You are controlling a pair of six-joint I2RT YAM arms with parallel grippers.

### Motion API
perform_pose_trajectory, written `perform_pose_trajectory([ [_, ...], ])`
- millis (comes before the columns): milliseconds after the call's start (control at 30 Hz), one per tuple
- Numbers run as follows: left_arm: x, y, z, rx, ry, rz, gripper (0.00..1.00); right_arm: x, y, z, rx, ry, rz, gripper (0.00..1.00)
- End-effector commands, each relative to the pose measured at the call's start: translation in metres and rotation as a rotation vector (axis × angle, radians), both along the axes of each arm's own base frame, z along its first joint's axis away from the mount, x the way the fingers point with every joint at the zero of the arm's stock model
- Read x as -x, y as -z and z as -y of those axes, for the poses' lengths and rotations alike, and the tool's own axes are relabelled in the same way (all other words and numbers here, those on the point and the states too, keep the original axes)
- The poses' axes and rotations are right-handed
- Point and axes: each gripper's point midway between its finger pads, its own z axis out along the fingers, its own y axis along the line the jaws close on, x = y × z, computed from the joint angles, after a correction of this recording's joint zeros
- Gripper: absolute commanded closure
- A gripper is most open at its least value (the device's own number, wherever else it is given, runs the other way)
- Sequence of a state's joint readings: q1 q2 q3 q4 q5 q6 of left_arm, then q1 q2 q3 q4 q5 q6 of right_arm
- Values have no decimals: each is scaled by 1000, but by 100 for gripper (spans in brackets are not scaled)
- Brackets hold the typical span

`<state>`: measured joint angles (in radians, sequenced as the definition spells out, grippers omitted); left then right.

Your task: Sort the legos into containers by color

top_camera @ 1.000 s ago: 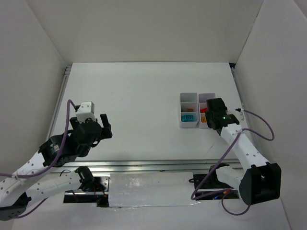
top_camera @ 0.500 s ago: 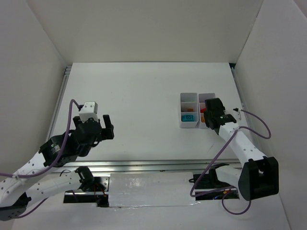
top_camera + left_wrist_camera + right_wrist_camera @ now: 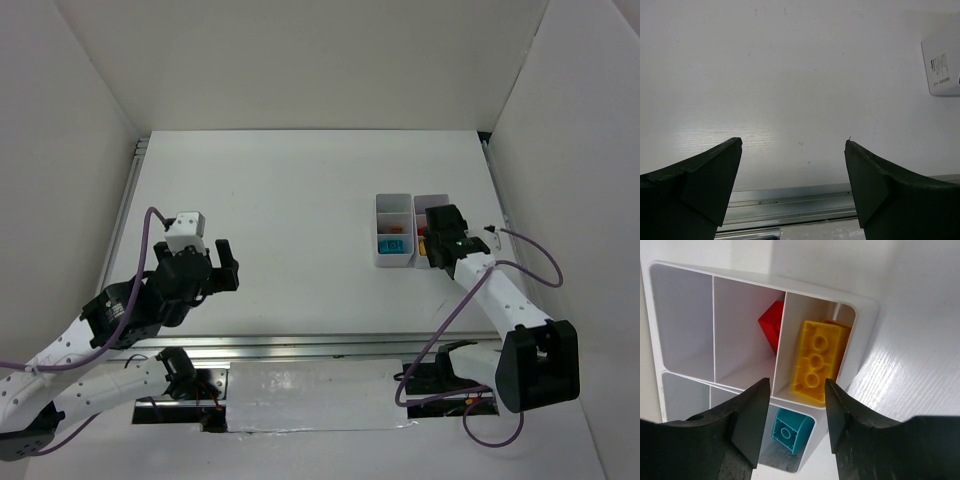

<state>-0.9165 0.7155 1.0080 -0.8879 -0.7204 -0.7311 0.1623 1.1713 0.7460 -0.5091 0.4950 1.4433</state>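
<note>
As seen from above, the tray (image 3: pixel 393 199) sits right on the tabletop (image 3: pixel 300 190), with the right pincer (image 3: pixel 437 243) over its right column. The left pincer (image 3: pixel 228 262) is well apart, spread, empty.

Left wrist: jaws spread over bare tabletop, no bricks.

Right wrist: jaws spread, nothing pinched. Yellow brick (image 3: pixel 817 362), red brick (image 3: pixel 771 325) and teal brick (image 3: pixel 787 429) lie in separate cells. Bricks likely light, rigid, slick; take across the flat sides.

Versus a second ago, the right pincer edged left over the tray and the left crept right.

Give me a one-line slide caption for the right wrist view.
Right gripper, jaws open, above white plastic compartment tray: yellow studded brick, red brick, teal brick in separate compartments.
</note>
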Motion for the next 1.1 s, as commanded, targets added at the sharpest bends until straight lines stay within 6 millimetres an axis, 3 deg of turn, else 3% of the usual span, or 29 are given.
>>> perform_pose_trajectory([
  [0,-3,-5,3,9,11,22,4,-3,-12,10,26,38,55,45],
  [267,-4,-5,3,6,10,21,4,-8,-26,8,52,-13,67,38],
  [333,-6,-4,5,5,4,20,3,-12,-44,1,88,-115,101,32],
  [433,-14,0,0,-26,-66,-3,1,-18,-89,-15,191,-352,191,17],
  [467,-19,2,-1,-34,-89,-21,0,-16,-100,-19,215,-405,207,1],
  [533,-35,9,-1,-46,-120,-86,1,-8,-135,-26,303,-535,257,0],
  [567,-44,9,-2,-35,-134,-101,0,2,-140,-24,325,-558,238,0],
  [600,-59,5,-16,-15,-206,-119,0,12,-165,-23,384,-590,282,0],
  [633,-66,2,-21,0,-213,-124,0,20,-178,-21,412,-605,300,0],
  [667,-70,-3,-24,32,-221,-125,1,32,-182,-19,429,-622,286,0],
  [700,-75,-20,-32,55,-254,-91,0,47,-212,-16,468,-625,354,0],
  [733,-77,-30,-46,65,-312,-65,0,58,-224,-18,482,-651,384,0],
  [767,-75,-42,-59,58,-360,-31,1,71,-228,-16,492,-664,380,0],
  [800,-70,-59,-67,58,-389,1,0,84,-247,-14,516,-668,420,0],
  [867,-55,-81,-86,45,-444,57,0,115,-267,-11,566,-695,470,0],
  [967,-29,-99,-103,50,-474,106,0,152,-277,-2,647,-715,492,0],
  [1067,5,-103,-118,84,-476,151,1,188,-285,19,717,-654,477,0],
])
